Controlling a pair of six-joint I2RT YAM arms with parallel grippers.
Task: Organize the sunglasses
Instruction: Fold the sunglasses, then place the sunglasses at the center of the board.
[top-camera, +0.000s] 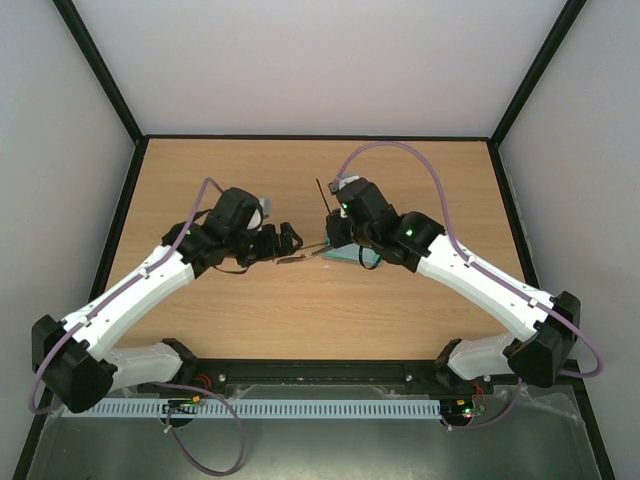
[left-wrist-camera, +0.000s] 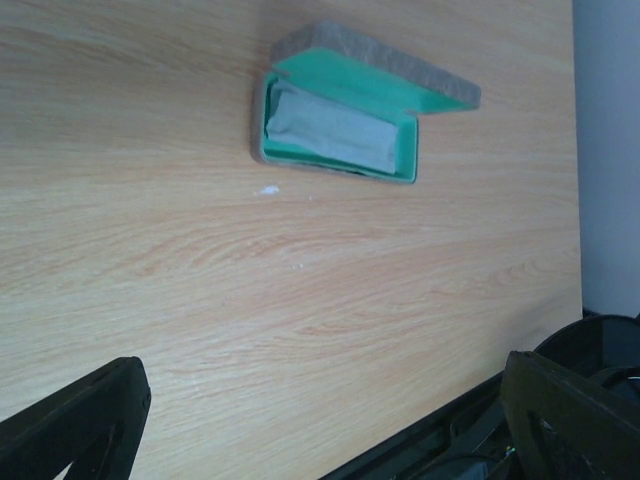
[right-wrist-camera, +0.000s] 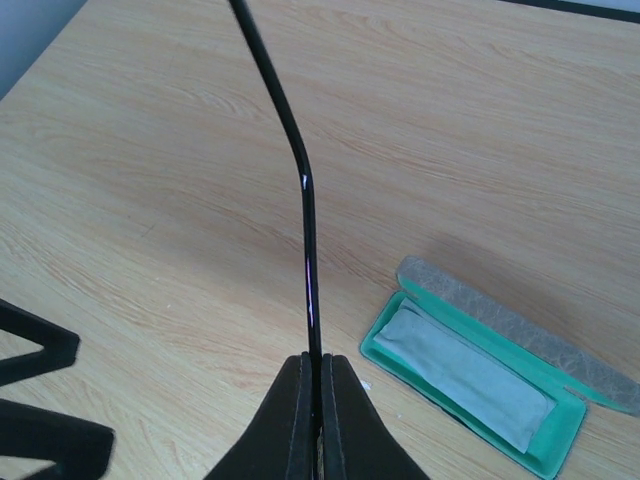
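My right gripper (right-wrist-camera: 318, 362) is shut on one thin dark arm of the sunglasses (right-wrist-camera: 305, 200), which runs up and away from the fingertips with a bend. The lenses are hidden in the right wrist view. From above, that arm (top-camera: 321, 193) pokes up beside the right gripper (top-camera: 335, 218). The grey case (right-wrist-camera: 500, 380) lies open to the right of it, green inside, with the light blue cloth (right-wrist-camera: 465, 372) folded in the tray. My left gripper (left-wrist-camera: 330, 410) is open over bare wood, some way from the case (left-wrist-camera: 350, 125), and holds nothing.
The wooden table (top-camera: 250, 310) is bounded by a black frame (top-camera: 320, 137) and pale walls. Both arms meet near the table's middle, the left gripper (top-camera: 285, 243) close to the right one. The left fingers (right-wrist-camera: 40, 410) show at the lower left of the right wrist view.
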